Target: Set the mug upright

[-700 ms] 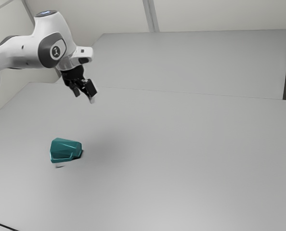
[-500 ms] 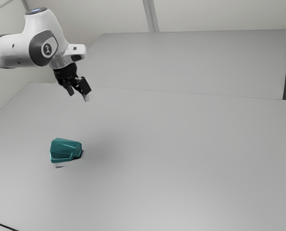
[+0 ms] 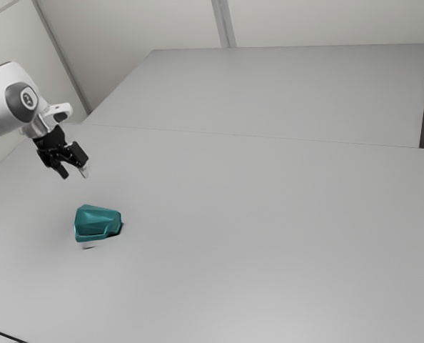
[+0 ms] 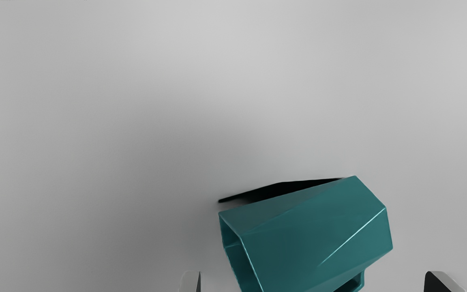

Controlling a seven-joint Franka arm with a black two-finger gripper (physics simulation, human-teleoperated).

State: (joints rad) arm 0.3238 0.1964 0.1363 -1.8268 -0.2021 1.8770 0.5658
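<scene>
In the exterior view my gripper (image 3: 73, 174) hangs above the table, higher than the teal mug (image 3: 96, 223) and slightly toward the exterior view's left. The faceted mug lies on its side on the table. In the wrist view the same mug (image 4: 310, 235) shows its hollow mouth at one end and part of its handle at the bottom edge. My gripper (image 4: 312, 284) is open, its two fingertips wide apart on either side of the mug's area, holding nothing.
The grey tabletop (image 3: 269, 236) stretches around the mug. A raised grey panel (image 3: 283, 93) stands along its far side. A thin dark line (image 3: 3, 334) crosses the exterior view's lower left corner.
The arm and gripper have moved toward the exterior view's left and downward, nearer to the mug. The mug has not moved.
</scene>
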